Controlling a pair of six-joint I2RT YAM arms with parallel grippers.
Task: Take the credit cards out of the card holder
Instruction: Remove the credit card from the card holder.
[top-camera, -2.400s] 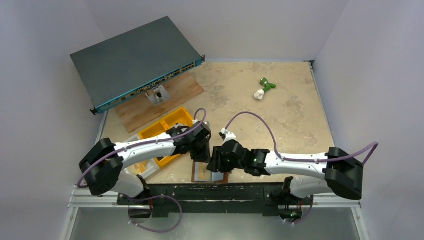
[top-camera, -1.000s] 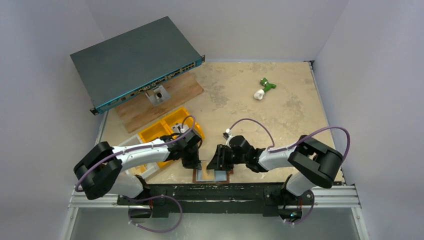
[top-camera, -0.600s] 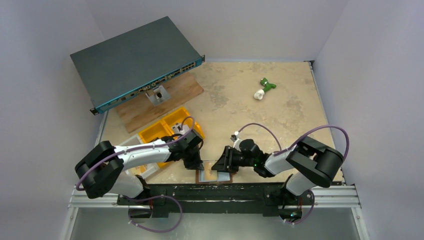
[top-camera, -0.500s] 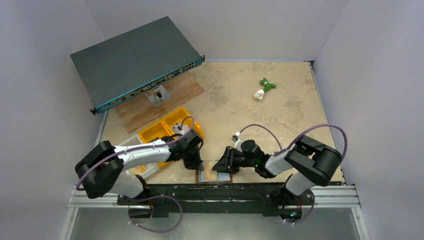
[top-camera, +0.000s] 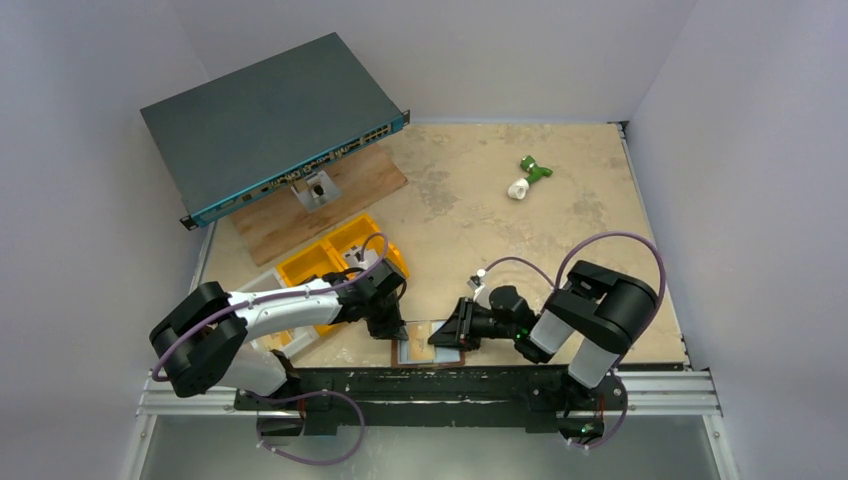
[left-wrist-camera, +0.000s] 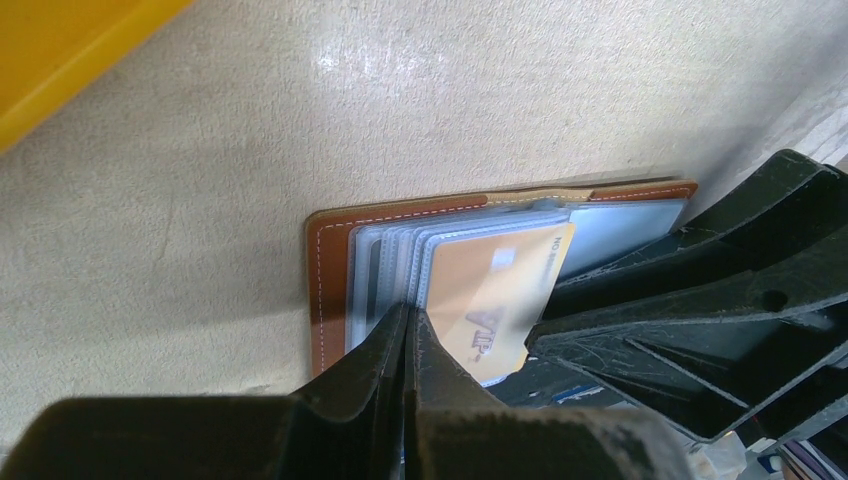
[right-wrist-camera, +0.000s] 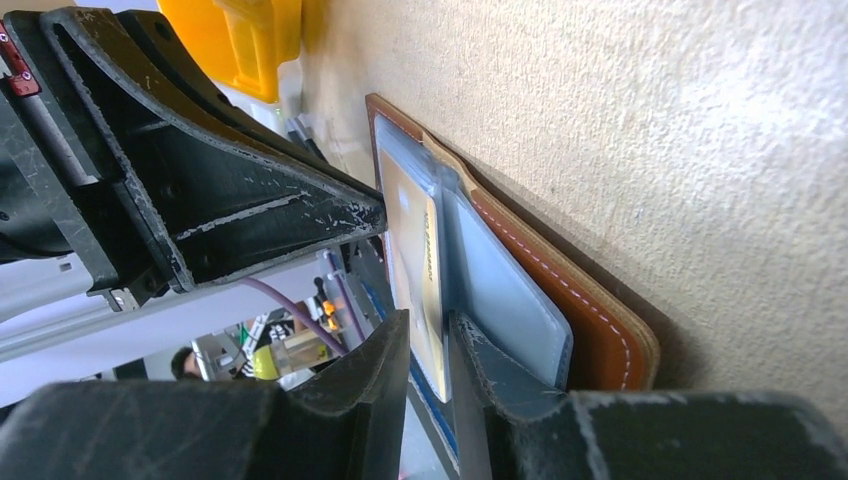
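A: Card holder (left-wrist-camera: 325, 280), position?

B: Open and flat on the table (top-camera: 520, 250), brown leather face down. The table's near edge runs right alongside it. A stack of clear sleeves (left-wrist-camera: 385, 260) is fanned across its inner face.

A: Cards?

B: One credit card (left-wrist-camera: 495, 285) shows. Orange-yellow face with some print, lying over the sleeves, its right end near the holder's middle. Can't make out any others through the plastic.

A: Left claw (left-wrist-camera: 408, 325)?

B: Over the holder's left half. Fingers pressed together with no gap, and nothing seen between them. The tips are down on the sleeves, just beside the card.

A: Right claw (right-wrist-camera: 428, 320)?

B: Low at the holder's right side, lying nearly level with the table. Fingers a narrow slit apart, with the card's end sitting in that slit. Can't tell whether the pads actually bite on it.

A: The two claws against each other?

B: They face one another across the holder, very close. Touching or not, can't say.

A: Further out?

B: Yellow bin (top-camera: 350, 236) beyond the holder and to its left, near. A wooden board (top-camera: 290, 220) lies farther off the same way. A network switch (top-camera: 265, 120) is farther still, overlapping the board's far side. A green-and-white piece (top-camera: 527, 178) lies well beyond the holder, off to its right.
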